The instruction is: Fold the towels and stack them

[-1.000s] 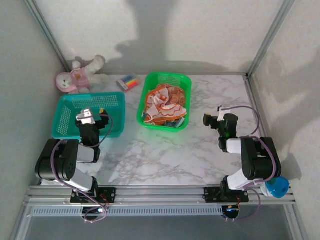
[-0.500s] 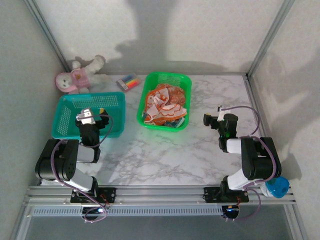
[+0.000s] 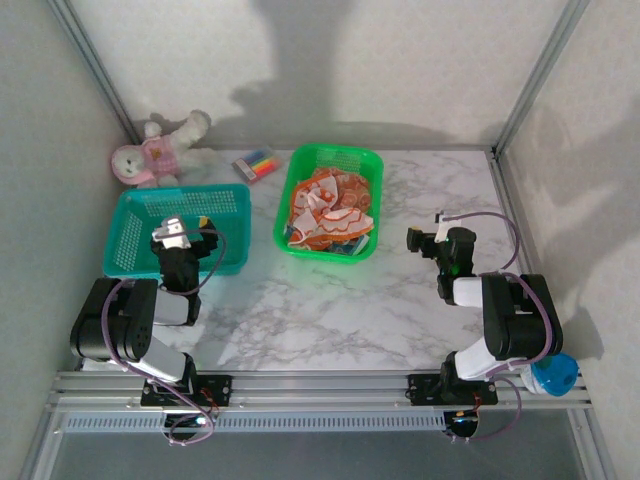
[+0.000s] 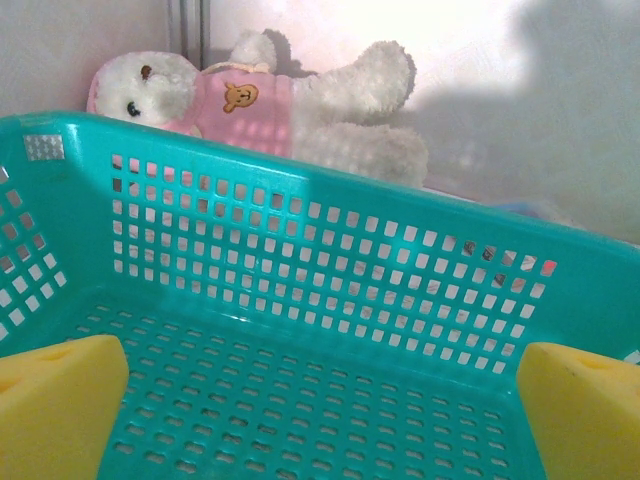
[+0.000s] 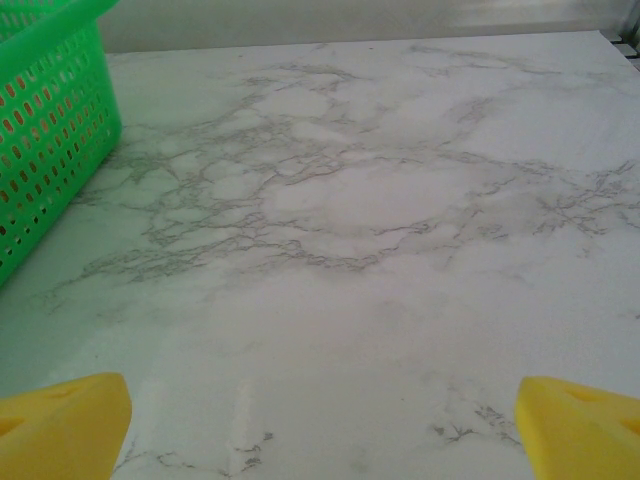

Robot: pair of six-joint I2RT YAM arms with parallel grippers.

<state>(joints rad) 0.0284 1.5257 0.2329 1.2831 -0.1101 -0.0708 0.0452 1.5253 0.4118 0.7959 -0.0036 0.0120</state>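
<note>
1. Left gripper (image 4: 320, 415): well left of the green basket (image 3: 372, 170) and nearer the bases, jaws wide open, nothing between the yellow pads. It looks into the teal basket (image 3: 130, 205), which sits just left of the green basket. Risk: a straight swing toward the green basket could catch a teal wall and drag that basket along.
2. Right gripper (image 5: 320, 420): right of the green basket and slightly nearer, jaws spread wide and empty over bare marble table (image 3: 400, 300). Risk: a low sideways approach could nudge the green basket's right wall and slide it.
3. Towels (image 3: 328, 212): crumpled together inside the green basket, orange and white on top and a bluish edge at the near end. Risk: they are tangled, so one pinch could lift several, or snag cloth on the rim.
4. Plush toy (image 3: 150, 155) and marker pack (image 3: 257, 163): left of the green basket and farther back, not part of the job. A long reach could knock them.
5. Towels versus jaws: well apart from both, right of the left jaws, left of the right jaws, and farther back.
</note>
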